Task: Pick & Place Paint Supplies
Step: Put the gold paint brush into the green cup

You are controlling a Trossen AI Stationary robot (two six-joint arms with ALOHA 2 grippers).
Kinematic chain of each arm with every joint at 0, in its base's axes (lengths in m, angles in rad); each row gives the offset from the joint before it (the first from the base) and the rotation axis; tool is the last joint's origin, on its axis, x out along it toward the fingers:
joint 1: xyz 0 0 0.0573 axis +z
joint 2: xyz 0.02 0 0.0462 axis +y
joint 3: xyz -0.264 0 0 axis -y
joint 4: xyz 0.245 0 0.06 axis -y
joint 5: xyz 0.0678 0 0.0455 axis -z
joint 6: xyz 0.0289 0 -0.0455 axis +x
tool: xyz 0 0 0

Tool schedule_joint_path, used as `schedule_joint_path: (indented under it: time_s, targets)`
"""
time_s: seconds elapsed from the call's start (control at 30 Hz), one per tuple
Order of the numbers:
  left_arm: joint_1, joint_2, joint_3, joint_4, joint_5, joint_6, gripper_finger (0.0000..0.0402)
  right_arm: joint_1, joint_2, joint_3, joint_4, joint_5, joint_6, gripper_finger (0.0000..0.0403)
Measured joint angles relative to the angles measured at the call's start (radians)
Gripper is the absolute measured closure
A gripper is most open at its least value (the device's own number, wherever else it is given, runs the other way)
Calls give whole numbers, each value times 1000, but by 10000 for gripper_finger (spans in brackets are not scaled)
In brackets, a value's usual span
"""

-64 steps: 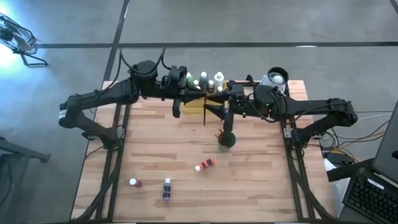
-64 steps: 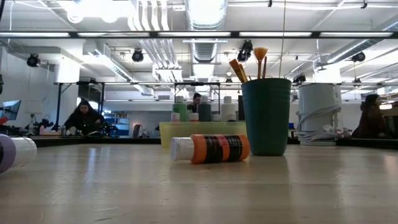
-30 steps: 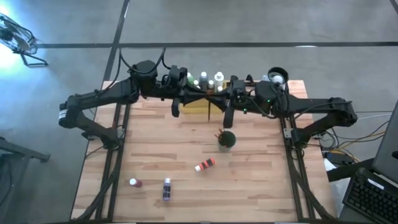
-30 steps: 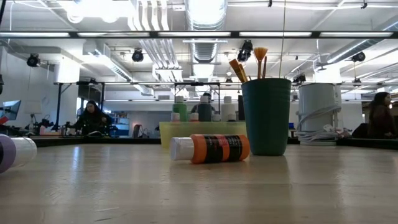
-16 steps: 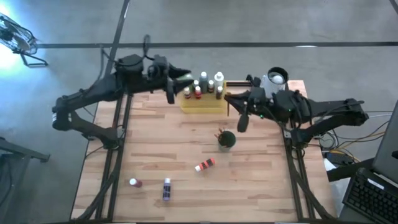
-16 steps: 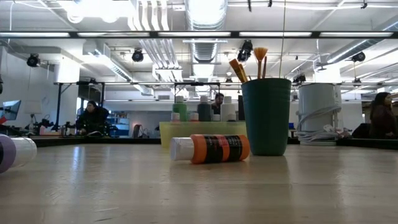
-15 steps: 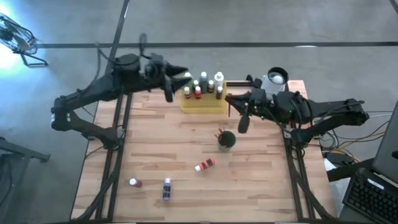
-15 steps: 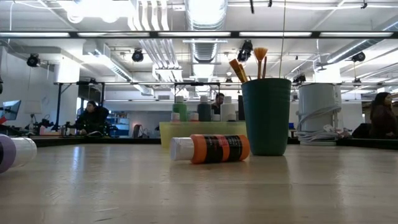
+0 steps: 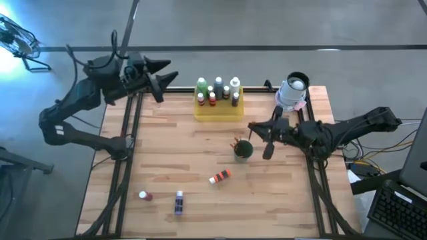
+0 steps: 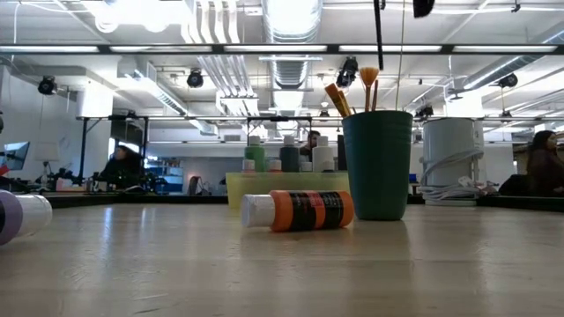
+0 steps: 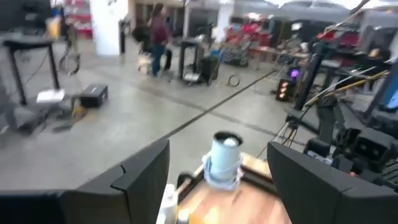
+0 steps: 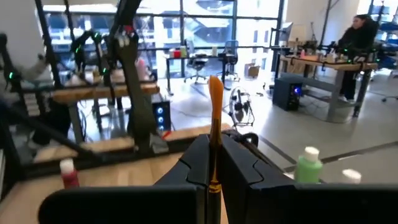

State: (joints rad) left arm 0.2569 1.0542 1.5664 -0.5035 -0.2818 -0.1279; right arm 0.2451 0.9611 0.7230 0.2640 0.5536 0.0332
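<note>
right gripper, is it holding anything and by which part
Yes. The right gripper is shut on a paintbrush, pinching its metal ferrule just below the bristles, which stick out past the fingertips. The left gripper is open and holds nothing.

Pale striped plank worktop (image 9: 167, 153). Translucent yellow rectangular tray (image 9: 219, 110). Dark green round cup (image 10: 378, 165). Orange white-capped bottle, black label (image 10: 300, 210). Orange-brown thin brush (image 12: 215, 130) in black right hand (image 12: 214, 163).

Pale planked wood table (image 9: 200, 160), translucent plastic tray (image 9: 219, 111), wooden paintbrush (image 12: 215, 118)

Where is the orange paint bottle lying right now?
High view: the orange paint bottle lies on its side mid-table, just in front of the green cup.
</note>
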Motion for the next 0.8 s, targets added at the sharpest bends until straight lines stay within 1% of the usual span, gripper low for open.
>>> schedule_joint_path:
  time_s: [0.07, 0.23, 0.3, 0.4, 0.5, 0.7, 0.8]
  targets:
    - [-2, -16, -1, -60, -56, -34, 128, 0, -3, -47, 33, -4, -14, 391]
    - [-8, -30, -21, -251, -310, -118, 129, 0, 2, -168, 104, -4, -4, 391]
    - [-8, -30, -51, -292, -362, -136, 129, 0, 4, -221, 177, -7, 4, 391]
    - [-9, -32, -100, -300, -375, -156, 129, -1, 6, -284, 291, -7, 14, 391]
    - [-9, -33, -132, -299, -376, -163, 129, 0, 8, -315, 352, -8, 12, 391]
    - [-9, -32, -150, -297, -379, -161, 129, -1, 10, -317, 356, -36, 24, 392]
    - [-9, -33, -146, -295, -379, -161, 129, -1, 33, -315, 357, -38, 33, 392]
